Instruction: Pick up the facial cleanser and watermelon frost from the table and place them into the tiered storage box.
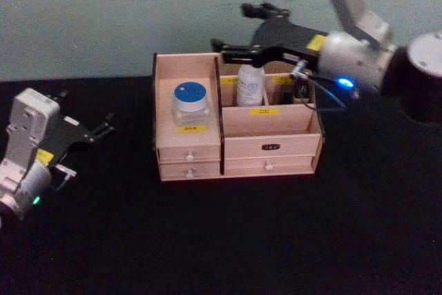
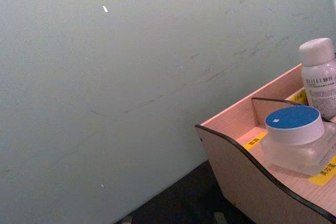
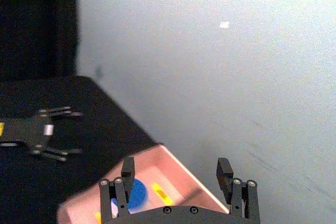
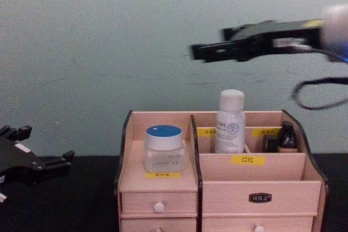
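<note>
Above the light wooden tiered storage box (image 1: 238, 126) (white bottle (image 4: 230, 121) and blue-lidded jar (image 1: 190, 102) inside), the right gripper (image 1: 231, 31) hovers spread and empty, while the left gripper (image 1: 107, 124) rests splayed near the black table's (image 1: 228, 240) left edge.

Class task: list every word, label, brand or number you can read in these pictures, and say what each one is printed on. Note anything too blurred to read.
"口红": yellow label on the storage box middle shelf.
Other yellow labels: printed, too small to read.
Dark plate on a drawer front: unreadable.
White bottle: a line of print, too blurred to read.
Blue-lidded jar: no text readable.
</note>
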